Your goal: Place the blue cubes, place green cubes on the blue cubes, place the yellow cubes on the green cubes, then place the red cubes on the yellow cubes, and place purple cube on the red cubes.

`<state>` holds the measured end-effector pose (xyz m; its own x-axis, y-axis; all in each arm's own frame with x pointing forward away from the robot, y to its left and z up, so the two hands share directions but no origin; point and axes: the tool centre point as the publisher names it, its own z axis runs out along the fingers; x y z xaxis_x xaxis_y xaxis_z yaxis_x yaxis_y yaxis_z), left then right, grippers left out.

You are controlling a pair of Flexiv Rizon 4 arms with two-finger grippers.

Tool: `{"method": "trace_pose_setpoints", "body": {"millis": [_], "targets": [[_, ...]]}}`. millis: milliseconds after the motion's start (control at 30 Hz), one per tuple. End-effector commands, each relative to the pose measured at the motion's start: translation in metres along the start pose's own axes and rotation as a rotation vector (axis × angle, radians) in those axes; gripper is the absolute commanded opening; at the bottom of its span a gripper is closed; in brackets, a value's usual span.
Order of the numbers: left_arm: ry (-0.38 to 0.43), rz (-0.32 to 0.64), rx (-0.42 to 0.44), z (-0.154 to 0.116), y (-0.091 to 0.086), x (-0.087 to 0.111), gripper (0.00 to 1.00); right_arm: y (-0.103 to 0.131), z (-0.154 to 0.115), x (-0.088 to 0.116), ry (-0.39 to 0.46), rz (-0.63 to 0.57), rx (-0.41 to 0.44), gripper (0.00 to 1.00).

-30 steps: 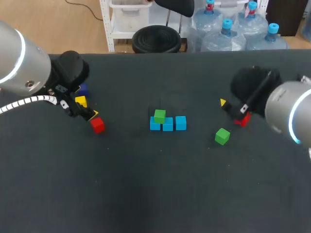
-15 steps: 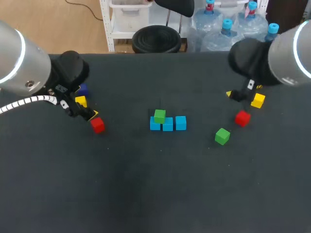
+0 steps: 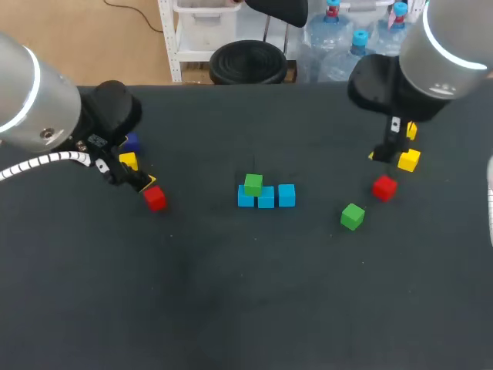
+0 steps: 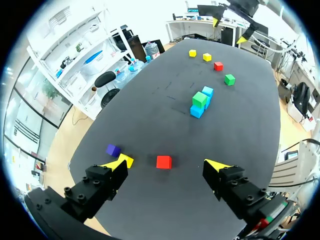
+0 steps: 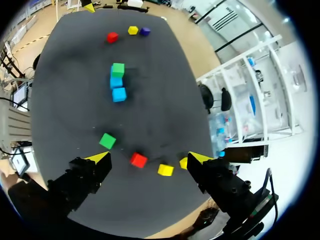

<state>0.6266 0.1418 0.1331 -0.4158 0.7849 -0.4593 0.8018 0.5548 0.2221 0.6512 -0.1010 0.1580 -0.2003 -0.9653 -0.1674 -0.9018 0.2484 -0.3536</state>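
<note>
Three blue cubes (image 3: 266, 198) sit in a row at mid-table, and a green cube (image 3: 253, 184) rests on the left and middle ones. A loose green cube (image 3: 353, 216), a red cube (image 3: 384, 187) and a yellow cube (image 3: 409, 160) lie to the right, with a second yellow cube (image 3: 410, 131) behind it. My right gripper (image 3: 389, 146) hangs open above them; in its wrist view the red cube (image 5: 139, 160) shows between the open fingers. On the left lie a red cube (image 3: 155, 199), a yellow cube (image 3: 128, 161) and a purple cube (image 3: 131, 142). My left gripper (image 3: 127, 176) is open over them, holding nothing.
The dark table (image 3: 246, 293) has wide free room across its front half. Its far edge (image 3: 254, 85) runs behind both arms. No other objects stand on it.
My right arm turned its gripper almost on the spot, uncovering the red and yellow cubes beneath it. The left arm and all cubes kept still.
</note>
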Motion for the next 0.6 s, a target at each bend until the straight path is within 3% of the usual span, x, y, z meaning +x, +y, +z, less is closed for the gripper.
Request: {"method": "trace_pose_setpoints", "body": {"millis": [33,267,600], "targets": [[-0.003,0.002,0.003,0.0,0.001,0.001,1.0,0.011,0.014,-0.001,0.017,0.01,-0.149,1.0],[-0.003,0.002,0.003,0.0,0.001,0.001,1.0,0.034,0.035,0.012,0.034,0.044,-0.263,1.0],[-0.003,0.002,0.003,0.0,0.001,0.001,1.0,0.045,0.042,0.016,-0.012,0.068,-0.251,1.0]]}}
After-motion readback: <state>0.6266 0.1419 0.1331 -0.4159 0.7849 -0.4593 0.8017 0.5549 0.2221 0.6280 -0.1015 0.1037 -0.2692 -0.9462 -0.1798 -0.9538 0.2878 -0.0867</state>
